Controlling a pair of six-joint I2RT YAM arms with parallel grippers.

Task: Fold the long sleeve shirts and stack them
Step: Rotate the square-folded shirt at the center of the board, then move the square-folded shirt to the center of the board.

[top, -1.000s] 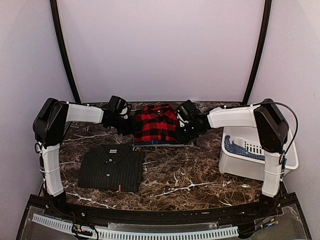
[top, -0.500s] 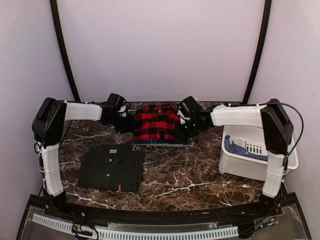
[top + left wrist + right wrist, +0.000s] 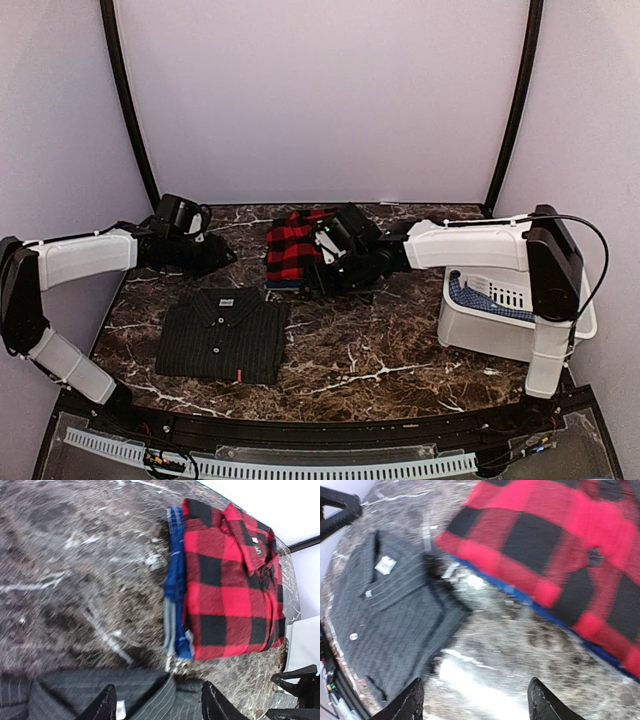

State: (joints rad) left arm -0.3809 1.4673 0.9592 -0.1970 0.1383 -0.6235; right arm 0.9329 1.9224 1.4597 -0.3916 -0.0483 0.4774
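Coverage differs by camera, so I read each view in turn, from left to right.

From the top view I see the left hand (image 3: 205,258) over the left rear of the marble tabletop (image 3: 400,350), close to the pinstriped shirt's collar. The dark pinstriped shirt (image 3: 222,335) lies folded flat at front left. The red-and-black plaid shirt (image 3: 292,248) lies folded at rear centre, with the right hand (image 3: 325,268) over its right part. A white bin (image 3: 515,335) at far right holds a blue checked cloth (image 3: 480,298). This view does not show me either finger gap.

The wrist views supply that. On the left wrist camera, the left hand (image 3: 160,705) has its fingers moderately apart with nothing between them, above the collar end of the pinstriped shirt (image 3: 75,695). It also shows a folded blue garment (image 3: 175,590) under the plaid shirt (image 3: 230,580), which is barely visible from above. On the right wrist camera, the right hand (image 3: 477,702) is spread wide and empty over bare tabletop (image 3: 510,655), between the pinstriped shirt (image 3: 390,615) and the plaid shirt (image 3: 570,545).

One second ago both hands flanked the plaid shirt. Since then the left arm has swung out to the left, and the right hand has moved inward over the shirt. Both shirts lie where they were.
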